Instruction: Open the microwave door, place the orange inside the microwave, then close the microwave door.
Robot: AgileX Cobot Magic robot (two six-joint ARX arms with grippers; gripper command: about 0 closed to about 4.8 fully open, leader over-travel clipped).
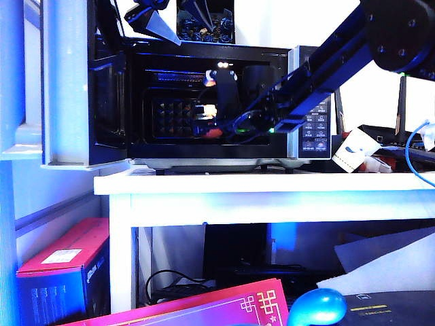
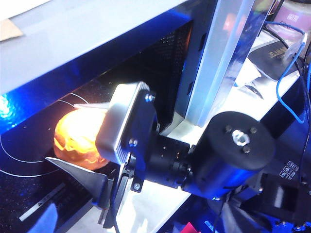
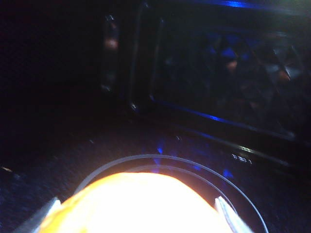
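Note:
The microwave [image 1: 309, 129] stands on the white table with its door [image 1: 68, 81] swung wide open to the left. My right arm reaches deep into the cavity. My right gripper [image 3: 136, 203] has a finger on each side of the orange [image 3: 141, 204], just over the flat black cavity floor. The left wrist view shows the same grip: the orange [image 2: 73, 138] sits between the two pale fingers [image 2: 80, 172] of the right gripper [image 2: 65, 132]. In the exterior view the orange [image 1: 213, 133] is mostly hidden by the arm. My left gripper [image 1: 151, 19] hangs open and empty above the microwave's top left corner.
The white table [image 1: 258, 187] carries a black router with antennas [image 1: 387, 136], a white packet [image 1: 357, 149] and a blue cable [image 1: 414, 153] to the right of the microwave. A red box [image 1: 61, 265] and dark gear sit under the table.

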